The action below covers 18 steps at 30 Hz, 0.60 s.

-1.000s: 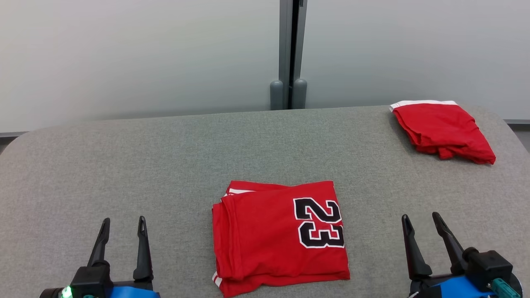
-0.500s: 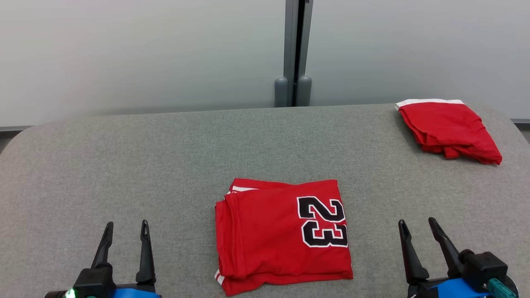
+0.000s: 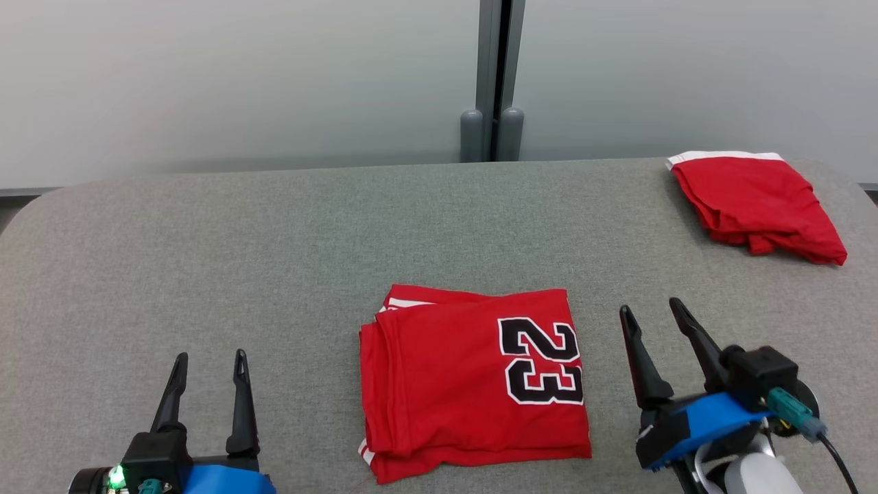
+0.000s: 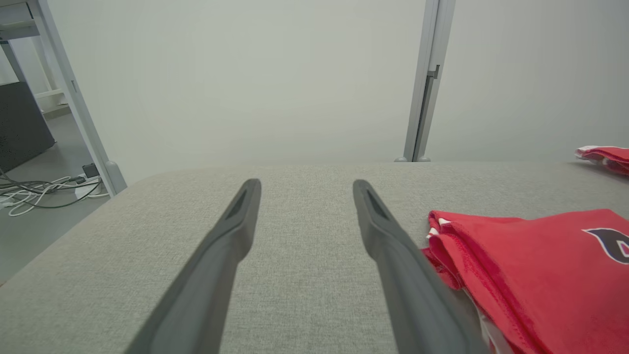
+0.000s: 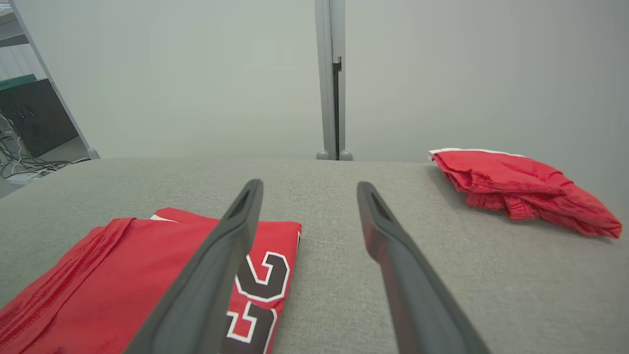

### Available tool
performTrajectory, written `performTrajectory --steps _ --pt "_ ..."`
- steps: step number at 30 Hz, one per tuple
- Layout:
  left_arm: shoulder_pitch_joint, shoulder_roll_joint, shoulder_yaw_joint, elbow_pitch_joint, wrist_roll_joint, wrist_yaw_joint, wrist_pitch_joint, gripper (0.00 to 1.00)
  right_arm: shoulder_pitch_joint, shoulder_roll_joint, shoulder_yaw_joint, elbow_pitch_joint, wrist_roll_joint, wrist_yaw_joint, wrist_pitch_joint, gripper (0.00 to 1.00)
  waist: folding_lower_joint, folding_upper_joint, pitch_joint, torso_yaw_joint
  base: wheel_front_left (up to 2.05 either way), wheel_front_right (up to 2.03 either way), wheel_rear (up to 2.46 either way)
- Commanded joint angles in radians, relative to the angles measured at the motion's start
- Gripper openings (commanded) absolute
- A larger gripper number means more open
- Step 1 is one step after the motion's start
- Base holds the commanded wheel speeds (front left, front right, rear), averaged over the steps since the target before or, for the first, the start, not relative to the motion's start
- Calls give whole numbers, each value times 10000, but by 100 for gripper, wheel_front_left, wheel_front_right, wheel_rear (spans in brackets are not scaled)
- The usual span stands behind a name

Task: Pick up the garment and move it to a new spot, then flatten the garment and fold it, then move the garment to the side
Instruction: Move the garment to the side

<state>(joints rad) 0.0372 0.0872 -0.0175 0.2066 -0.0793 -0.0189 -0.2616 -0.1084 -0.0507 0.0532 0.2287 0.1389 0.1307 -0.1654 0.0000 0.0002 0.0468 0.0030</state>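
A folded red garment (image 3: 473,377) with a black "23" lies flat at the near middle of the grey table (image 3: 274,240). My left gripper (image 3: 209,357) stands open at the lower left, well apart from the garment's left edge, with nothing between its fingers. My right gripper (image 3: 648,307) is open too, just off the garment's right edge. In the left wrist view the garment (image 4: 530,275) lies right of my open left gripper (image 4: 304,184). The right wrist view has the garment (image 5: 123,275) partly behind the left finger of my right gripper (image 5: 308,186).
A second red garment (image 3: 754,206) with a white band lies bunched at the table's far right corner, also seen as a red heap (image 5: 516,189) ahead of the right gripper. A grey partition post (image 3: 497,75) rises behind the table. Cables (image 4: 34,189) lie on the floor beyond the left edge.
My right gripper has moved forward and left, closer to the garment's right edge. The head camera has shifted a little. The left gripper and the garment stay put.
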Motion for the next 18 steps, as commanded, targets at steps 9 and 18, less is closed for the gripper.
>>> performTrajectory --steps 9,18 --pt "-458 106 -25 111 -96 -100 -44 100 -1567 -8 441 1382 -87 2 845 100 0 -2 478 432 0 0 0" --pt "-691 7 -96 121 -167 -79 -44 100 -1840 -14 533 3120 -61 2 823 100 0 -2 854 905 0 0 0"
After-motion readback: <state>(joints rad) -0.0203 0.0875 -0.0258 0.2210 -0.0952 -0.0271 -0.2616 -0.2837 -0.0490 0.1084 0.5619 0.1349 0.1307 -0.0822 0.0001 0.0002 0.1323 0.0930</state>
